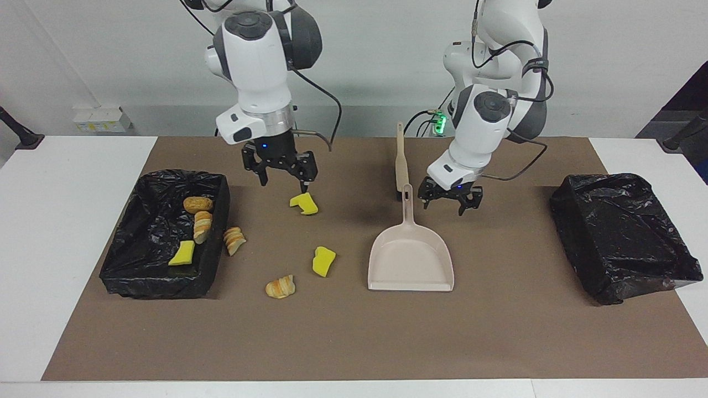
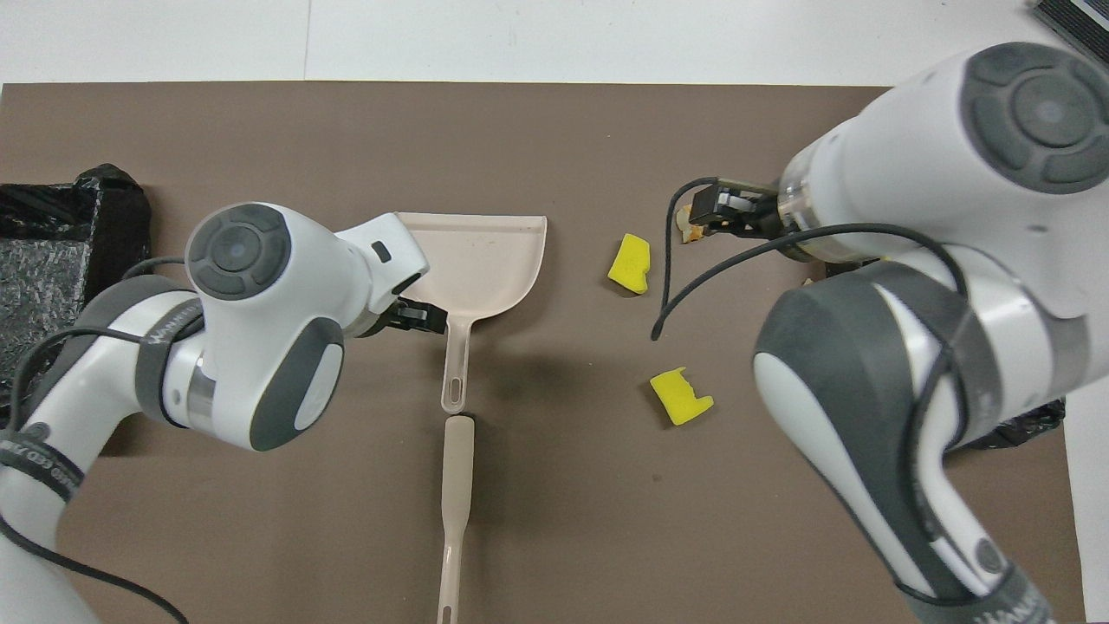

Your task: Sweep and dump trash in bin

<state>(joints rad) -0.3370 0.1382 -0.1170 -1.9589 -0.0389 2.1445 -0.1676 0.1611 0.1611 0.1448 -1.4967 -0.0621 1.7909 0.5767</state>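
High facing camera and steep overhead camera, both over the brown mat [image 1: 354, 331].

Left gripper [image 1: 448, 200] low, right gripper [image 1: 281, 168] raised — both open (empty)

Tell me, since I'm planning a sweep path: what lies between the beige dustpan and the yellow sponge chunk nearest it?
Nothing: between the beige plastic dustpan and the yellow sponge chunk there is only bare brown mat, shown in both views.
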